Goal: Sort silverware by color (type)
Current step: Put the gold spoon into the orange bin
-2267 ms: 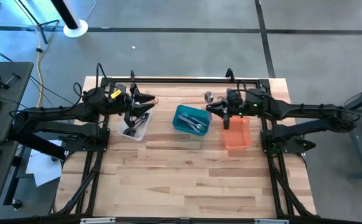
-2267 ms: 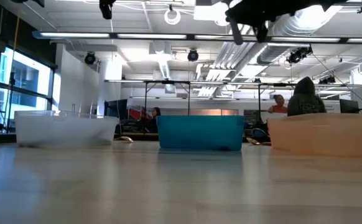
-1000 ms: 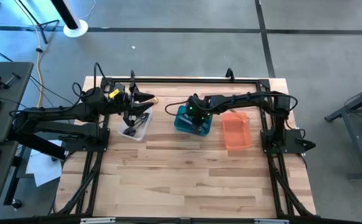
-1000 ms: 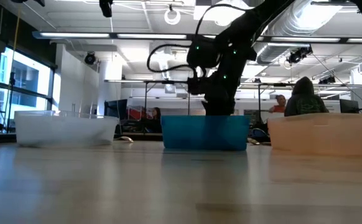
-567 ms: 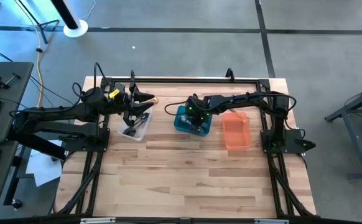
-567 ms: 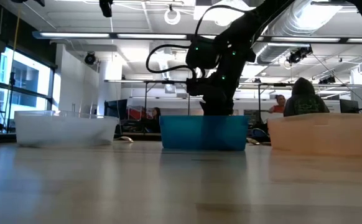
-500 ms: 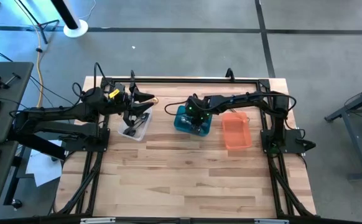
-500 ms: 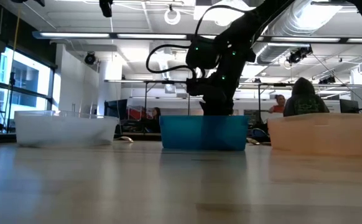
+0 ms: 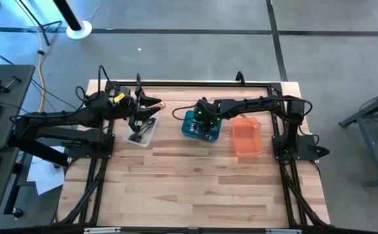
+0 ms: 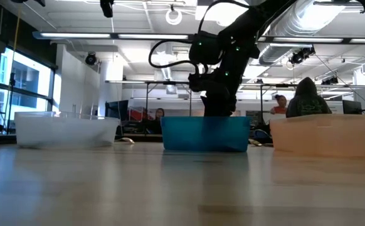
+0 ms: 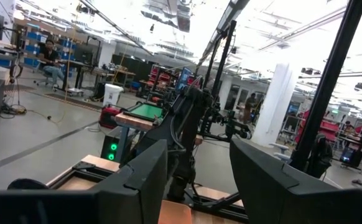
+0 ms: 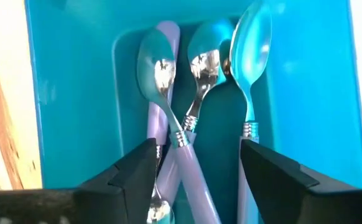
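Several spoons [image 12: 190,93] with shiny silver bowls and lilac or teal handles lie in the teal bin [image 9: 190,127], crossing one another on its floor. My right gripper [image 12: 196,152] hangs open just above them, pointing down, one finger on either side of the spoons' handles; in the high view, my right gripper [image 9: 202,117] is over the bin's far half. Dark utensils [image 9: 137,134] lie in the clear bin [image 9: 149,136]. My left gripper [image 9: 155,103] waits open above the clear bin's far end, pointing toward the table's right, with nothing between its fingers [image 11: 150,174].
An orange bin [image 9: 247,138] stands to the right of the teal one. A small gold-toned thing [image 9: 162,104] lies on the table by my left gripper's tip. Bare wood fills the table's near half. People sit in the room beyond the table [image 10: 306,97].
My right gripper, low over the teal bin, has come down a good way. The bins and my left arm have kept still.
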### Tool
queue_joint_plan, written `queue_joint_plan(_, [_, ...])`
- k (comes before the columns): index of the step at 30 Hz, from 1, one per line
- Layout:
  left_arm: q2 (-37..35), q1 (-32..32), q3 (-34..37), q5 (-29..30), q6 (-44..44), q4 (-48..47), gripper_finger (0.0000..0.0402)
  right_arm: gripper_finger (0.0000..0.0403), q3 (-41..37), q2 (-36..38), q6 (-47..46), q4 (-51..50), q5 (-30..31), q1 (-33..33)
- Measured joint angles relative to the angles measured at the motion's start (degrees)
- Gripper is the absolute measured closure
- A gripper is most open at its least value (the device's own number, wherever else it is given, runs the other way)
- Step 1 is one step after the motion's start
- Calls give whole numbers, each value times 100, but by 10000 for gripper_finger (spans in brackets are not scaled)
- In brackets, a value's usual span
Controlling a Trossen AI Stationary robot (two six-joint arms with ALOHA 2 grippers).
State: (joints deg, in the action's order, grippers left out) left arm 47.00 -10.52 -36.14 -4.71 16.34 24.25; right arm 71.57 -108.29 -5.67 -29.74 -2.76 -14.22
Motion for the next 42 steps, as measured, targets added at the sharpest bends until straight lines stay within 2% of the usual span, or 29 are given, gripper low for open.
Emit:
queue_joint_plan(18, [0,0,0,0,0,-24,236,180,0,127,-6,71,25,0])
queue_joint_plan(26, [0,0,0,0,-2,-33,236,180,0,955,77,87,103,7])
queue_joint_plan(42, [0,-1,0,0,-2,-39,236,180,-20,3068,25,133,70,130])
